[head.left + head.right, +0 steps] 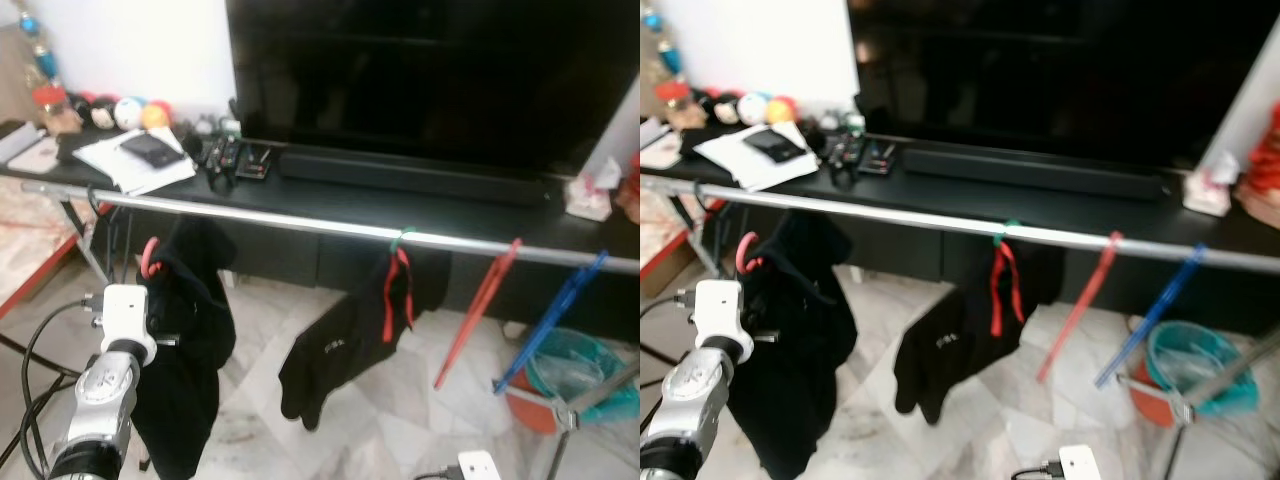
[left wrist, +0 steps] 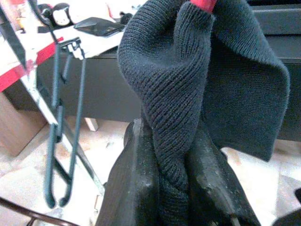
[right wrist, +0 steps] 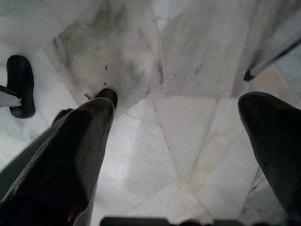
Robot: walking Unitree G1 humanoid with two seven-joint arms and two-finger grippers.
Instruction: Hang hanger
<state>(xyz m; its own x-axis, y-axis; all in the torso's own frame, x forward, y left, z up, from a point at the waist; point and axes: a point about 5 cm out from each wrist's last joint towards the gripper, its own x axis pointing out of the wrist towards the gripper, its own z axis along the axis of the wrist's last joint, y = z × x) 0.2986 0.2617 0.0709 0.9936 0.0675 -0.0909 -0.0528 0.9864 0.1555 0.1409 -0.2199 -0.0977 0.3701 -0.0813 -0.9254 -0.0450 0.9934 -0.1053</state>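
Left gripper [image 2: 171, 188]: its two black fingers squeeze the black sweater [image 1: 185, 350] on the pink hanger [image 1: 148, 258].
Hanger: hook sits below the silver rail [image 1: 330, 226], not on it yet (I think).
Left to do: lift, hook it.
Right gripper [image 3: 183, 155]: fingers wide apart, holding nothing.

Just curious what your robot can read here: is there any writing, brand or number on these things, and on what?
None can be read.
Hung black garment: a small pale mark, too blurred.
Papers on the TV stand: too small.
Garment in the left gripper: plain knit.
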